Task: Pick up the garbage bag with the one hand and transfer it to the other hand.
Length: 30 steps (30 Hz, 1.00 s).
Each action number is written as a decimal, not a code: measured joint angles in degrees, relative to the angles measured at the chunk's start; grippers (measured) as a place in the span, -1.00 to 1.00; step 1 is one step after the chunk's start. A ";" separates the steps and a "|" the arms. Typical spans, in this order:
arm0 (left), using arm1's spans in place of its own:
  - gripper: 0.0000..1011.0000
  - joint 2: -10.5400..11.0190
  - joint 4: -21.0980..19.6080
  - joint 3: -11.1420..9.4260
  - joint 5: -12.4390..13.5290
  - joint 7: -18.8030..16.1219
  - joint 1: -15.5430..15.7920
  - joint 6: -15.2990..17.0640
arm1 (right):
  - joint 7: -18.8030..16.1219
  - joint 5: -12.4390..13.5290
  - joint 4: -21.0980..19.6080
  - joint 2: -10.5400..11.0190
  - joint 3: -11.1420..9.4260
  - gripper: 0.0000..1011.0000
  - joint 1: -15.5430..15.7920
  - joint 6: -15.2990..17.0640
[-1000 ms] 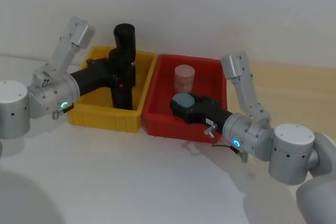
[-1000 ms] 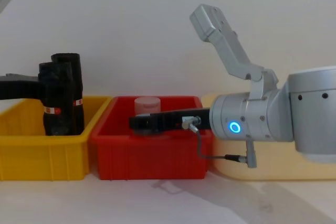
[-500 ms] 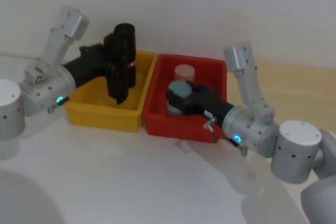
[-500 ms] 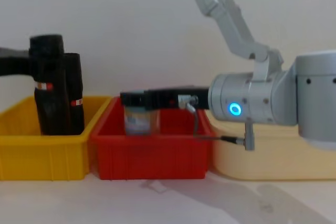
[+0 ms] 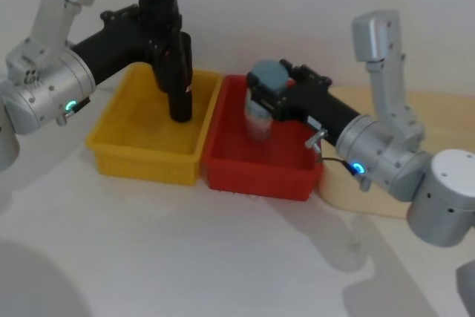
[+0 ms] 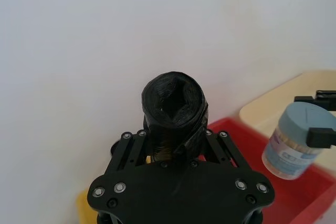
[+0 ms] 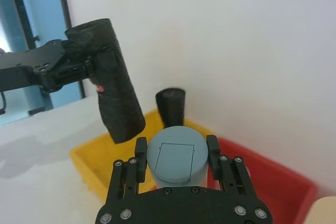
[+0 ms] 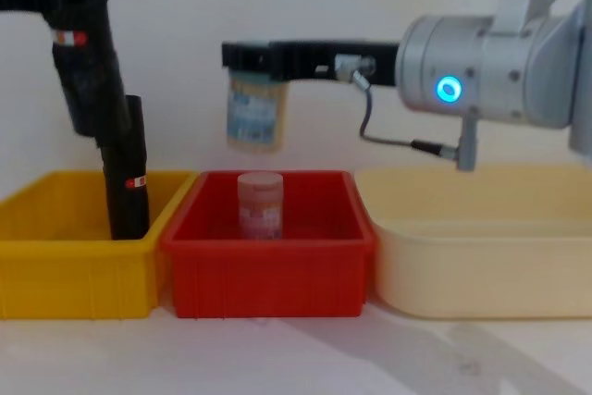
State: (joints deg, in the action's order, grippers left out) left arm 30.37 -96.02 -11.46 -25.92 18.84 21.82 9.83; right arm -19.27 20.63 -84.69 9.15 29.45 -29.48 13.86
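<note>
My left gripper (image 5: pixel 159 31), on the green-lit arm, is shut on the garbage bag (image 5: pixel 162 12), a black roll with a white-and-red band (image 8: pixel 69 37). It holds the roll upright, high above the yellow bin (image 5: pixel 119 150). The left wrist view looks end-on at the garbage bag (image 6: pixel 173 106) between the fingers. My right gripper (image 5: pixel 269 94), on the blue-lit arm, is shut on a jar (image 5: pixel 258 120) with a grey-blue lid, held above the red bin (image 5: pixel 256 180). A gap separates the two grippers.
A second black roll (image 8: pixel 129 173) stands upright in the yellow bin (image 8: pixel 55 275). A pinkish jar (image 8: pixel 259 203) sits in the red bin (image 8: pixel 268 275). A cream bin (image 8: pixel 472 265) stands to the right.
Both arms have risen. The left lifted the garbage bag up out of the yellow bin, and the right lifted its jar from inside the red bin to well above it.
</note>
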 joint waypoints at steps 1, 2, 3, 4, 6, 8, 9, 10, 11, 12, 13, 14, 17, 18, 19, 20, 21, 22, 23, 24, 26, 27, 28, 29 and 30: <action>-0.23 0.05 -0.57 0.02 -0.47 0.39 0.31 0.46 | 0.70 -0.20 -1.55 0.42 -0.44 0.32 0.45 0.12; -0.23 0.06 -0.81 0.02 -0.67 0.58 0.51 0.66 | 1.00 -0.29 -2.24 0.59 -0.65 0.31 0.68 0.19; -0.23 0.06 -1.21 -0.11 -1.14 1.03 1.02 1.16 | 1.38 -0.40 -2.80 0.75 -0.85 0.31 0.88 0.31; -0.23 0.04 -1.32 -0.25 -1.26 1.25 1.26 1.33 | 2.00 -0.59 -4.16 1.21 -1.41 0.31 1.40 0.56; -0.23 -0.11 -1.45 -0.78 -1.77 1.97 2.13 1.99 | 2.62 -0.77 -5.27 1.58 -1.91 0.31 1.85 0.81; -0.23 -0.31 -1.45 -1.35 -2.12 2.56 2.91 2.52 | 3.63 -1.04 -7.05 2.28 -2.80 0.31 2.75 1.22; -0.23 -0.44 -1.39 -1.64 -2.26 2.85 3.29 2.75 | 3.93 -1.10 -7.37 2.41 -2.98 0.32 2.95 1.34; -0.23 -0.71 -1.11 -2.26 -2.49 3.44 4.04 3.20 | 4.53 -1.22 -8.51 2.92 -3.73 0.31 3.63 1.58; -0.23 -0.88 -0.92 -2.61 -2.61 3.72 4.42 3.40 | 4.91 -1.27 -8.98 3.14 -4.09 0.31 3.94 1.73; -0.23 -1.38 -0.26 -3.54 -2.82 4.44 5.45 3.84 | 5.45 -1.34 -9.80 3.61 -4.77 0.31 4.64 1.98; -0.23 -1.38 -0.26 -3.54 -2.82 4.44 5.45 3.84 | 5.72 -1.36 -10.19 3.91 -5.11 0.32 5.08 2.09; -0.23 -1.90 0.56 -4.38 -2.93 5.03 6.43 4.14 | 5.98 -1.37 -10.67 4.14 -5.61 0.31 5.40 2.20; -0.23 -3.06 2.25 -5.96 -3.05 6.06 8.21 4.51 | 6.98 -1.38 -11.90 5.20 -7.38 0.31 6.89 2.53; -0.23 -3.85 3.52 -6.98 -3.05 6.74 9.35 4.67 | 7.14 -1.35 -12.09 5.44 -7.84 0.31 7.19 2.58; -0.23 -4.31 4.18 -7.47 -3.06 6.92 9.93 4.70 | 7.39 -1.32 -12.25 5.68 -8.32 0.31 7.49 2.61; -0.23 -4.79 4.92 -7.98 -3.05 7.28 10.55 4.72 | 7.63 -1.21 -12.42 6.13 -9.22 0.32 8.09 2.62; -0.23 -5.97 6.79 -9.21 -2.99 7.89 12.02 4.72 | 7.76 -1.13 -12.43 6.39 -9.79 0.32 8.44 2.62; -0.23 -6.52 7.64 -9.74 -2.96 8.06 12.66 4.72 | 7.88 -1.00 -12.43 6.58 -10.24 0.31 8.64 2.59; -0.23 -7.26 8.76 -10.41 -2.89 8.40 13.51 4.66 | 7.99 -0.80 -12.28 6.93 -11.08 0.31 8.94 2.48; -0.23 -8.34 10.60 -11.42 -2.73 8.97 14.83 4.41 | 8.03 -0.71 -12.12 7.08 -11.44 0.31 9.06 2.43; -0.23 -9.50 12.40 -12.36 -2.59 9.39 16.11 4.11 | 8.04 -0.47 -11.59 7.37 -12.21 0.31 9.22 2.26; -0.23 -10.14 13.43 -12.82 -2.47 9.73 16.80 3.85 | 8.04 -0.28 -11.01 7.58 -12.88 0.31 9.24 2.07; -0.23 -11.40 15.56 -13.80 -2.31 10.25 18.23 3.35 | 8.03 -0.17 -10.54 7.71 -13.27 0.31 9.23 1.97; -0.23 -11.97 16.50 -14.21 -2.23 10.46 18.86 3.08 | 7.93 0.04 -9.74 7.86 -13.74 0.31 9.15 1.81; -0.23 -12.51 17.39 -14.60 -2.14 10.76 19.47 2.71 | 7.93 0.04 -9.74 7.86 -13.74 0.31 9.15 1.81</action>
State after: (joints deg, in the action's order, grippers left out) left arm 17.86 -78.63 -26.05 -28.06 29.59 41.29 12.53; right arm -11.34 20.67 -94.43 17.01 15.71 -20.33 15.67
